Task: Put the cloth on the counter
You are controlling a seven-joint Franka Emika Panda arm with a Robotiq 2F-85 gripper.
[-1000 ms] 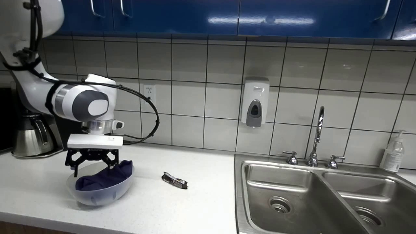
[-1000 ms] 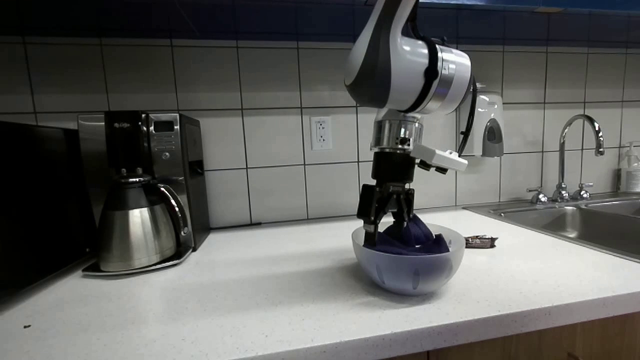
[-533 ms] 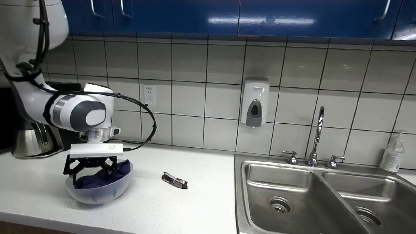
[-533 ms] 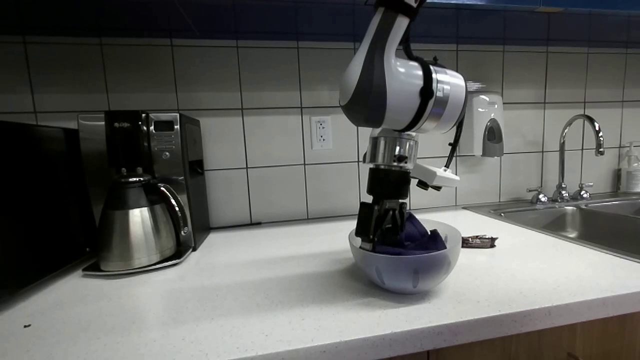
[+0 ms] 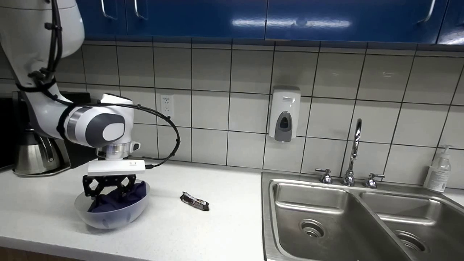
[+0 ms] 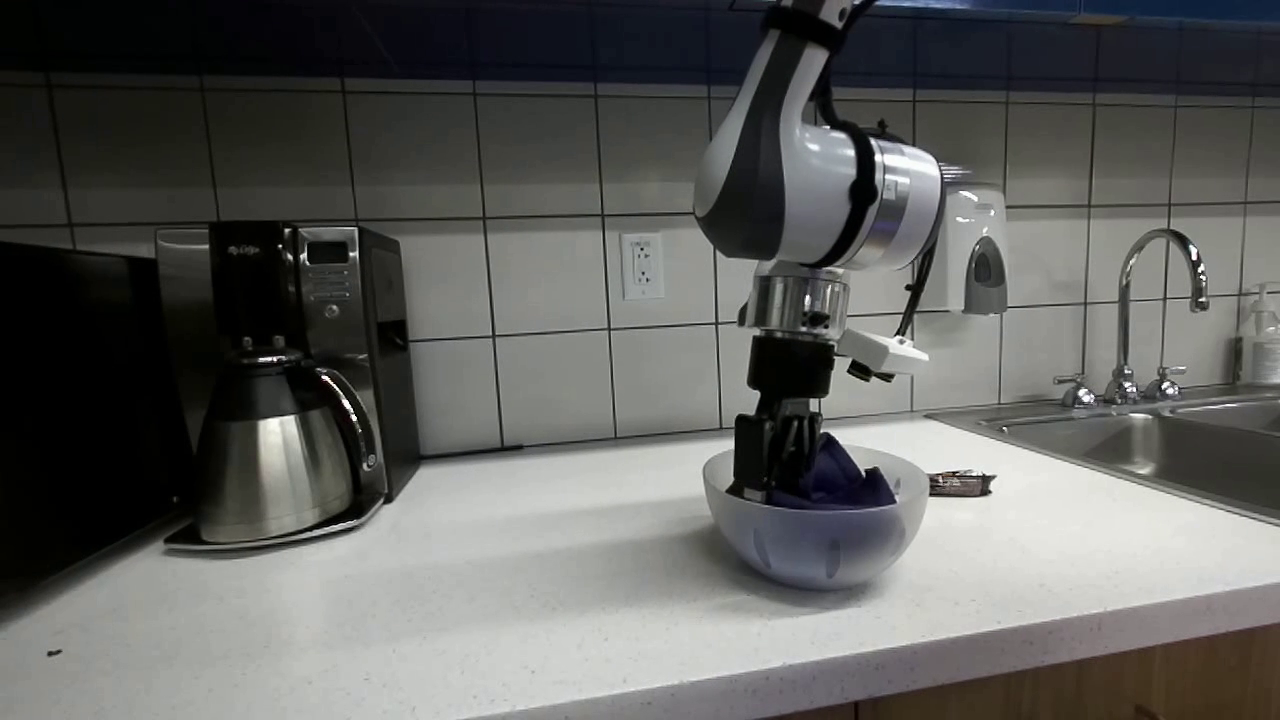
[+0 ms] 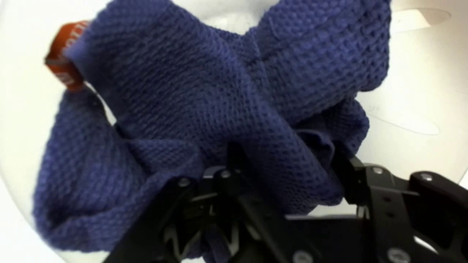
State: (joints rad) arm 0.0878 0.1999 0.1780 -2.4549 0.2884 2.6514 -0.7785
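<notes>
In an exterior view, can see blue cloth [image 5: 116,203] inside a bowl [image 5: 112,219], with the gripper [image 5: 110,197] among its folds. In an exterior view, can notice a brown packet [image 6: 962,484] behind the bowl. In the wrist view, can find fingers [image 7: 354,186] on both sides of a cloth fold; whether pinching, cannot surely tell.

In an exterior view I face the tiled wall [image 5: 214,108], looking down into the sink [image 5: 344,232]. From lower, in an exterior view, I look across the counter [image 6: 520,620], coffee maker [image 6: 265,310] nearer than sink. Both exterior views share the bowl [image 6: 815,550]; my wrist view looks down into it (close enough that the cloth [image 7: 204,95] shows its weave).
</notes>
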